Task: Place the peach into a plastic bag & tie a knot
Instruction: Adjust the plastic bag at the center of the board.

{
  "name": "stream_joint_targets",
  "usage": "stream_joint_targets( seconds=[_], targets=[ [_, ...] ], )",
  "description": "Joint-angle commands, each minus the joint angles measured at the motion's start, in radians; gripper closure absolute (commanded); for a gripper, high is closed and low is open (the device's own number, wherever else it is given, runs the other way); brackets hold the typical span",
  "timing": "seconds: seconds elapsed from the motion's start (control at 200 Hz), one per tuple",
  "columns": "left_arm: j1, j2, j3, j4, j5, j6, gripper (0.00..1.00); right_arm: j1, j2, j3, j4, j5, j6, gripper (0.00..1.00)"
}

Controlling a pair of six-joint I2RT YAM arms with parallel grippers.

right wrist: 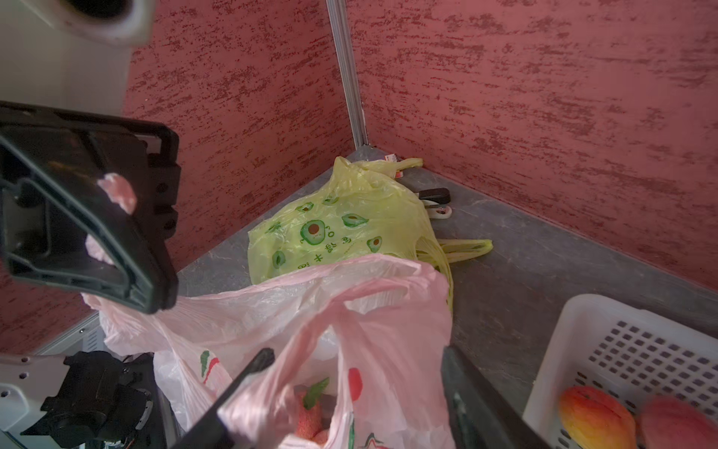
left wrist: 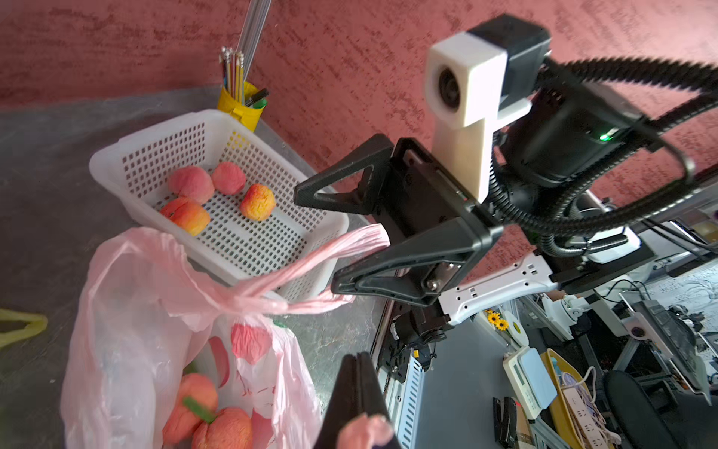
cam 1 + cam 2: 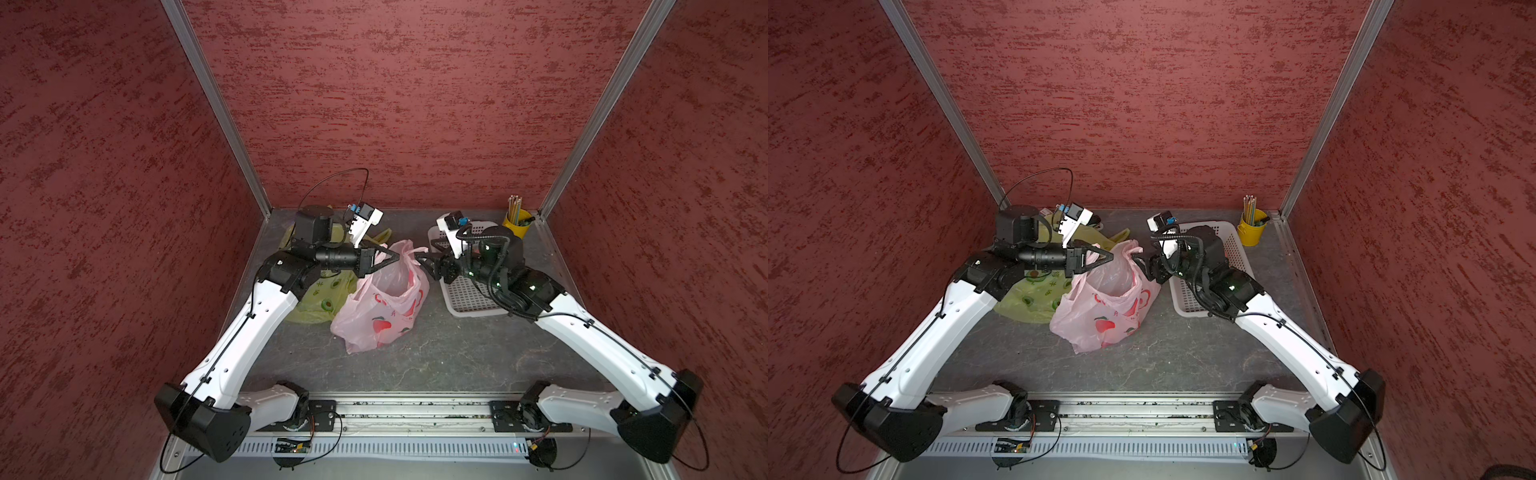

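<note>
The pink plastic bag [image 3: 382,307] [image 3: 1104,307] stands open mid-table with peaches [image 2: 202,412] inside; two peaches show through its mouth. My left gripper [image 3: 401,258] [image 2: 360,354] is shut on one pink handle, and a tuft of it [image 2: 365,427] pokes out behind the closed jaws. My right gripper [image 3: 424,262] [image 1: 357,355] is open at the bag's other side. The second handle [image 2: 342,245] runs between its spread fingers and drapes over one finger [image 1: 248,373]. More peaches [image 2: 190,182] lie in the white basket [image 2: 155,132].
The white perforated basket [image 3: 469,299] [image 3: 1187,299] sits right of the bag, under the right arm. A yellow-green avocado-print bag [image 3: 316,299] [image 1: 349,221] lies crumpled in the back left corner. A yellow cup of pencils [image 3: 516,222] stands at the back right corner. Red walls enclose three sides.
</note>
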Motion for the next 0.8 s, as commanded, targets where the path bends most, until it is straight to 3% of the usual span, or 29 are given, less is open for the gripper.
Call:
stream_joint_targets(
  seconds=[0.0,0.115,0.265,0.436,0.796],
  targets=[
    [0.035,-0.009,0.038,0.097,0.103,-0.063,1.0,0.001,-0.09,0.052,-0.006,0.112,-0.043,0.24],
    [0.061,0.008,0.063,0.201,0.21,-0.146,1.0,0.001,-0.141,0.074,0.009,0.088,-0.069,0.2],
    [0.064,0.059,0.107,0.326,0.325,-0.254,1.0,0.001,-0.103,0.142,-0.011,-0.161,-0.086,0.19],
    [0.062,0.098,0.108,0.512,0.396,-0.416,1.0,0.005,0.095,0.253,-0.097,-0.461,-0.085,0.17],
    [0.036,0.117,0.075,0.704,0.406,-0.591,1.0,0.061,0.245,0.22,0.222,-0.661,-0.017,0.14]
  ],
)
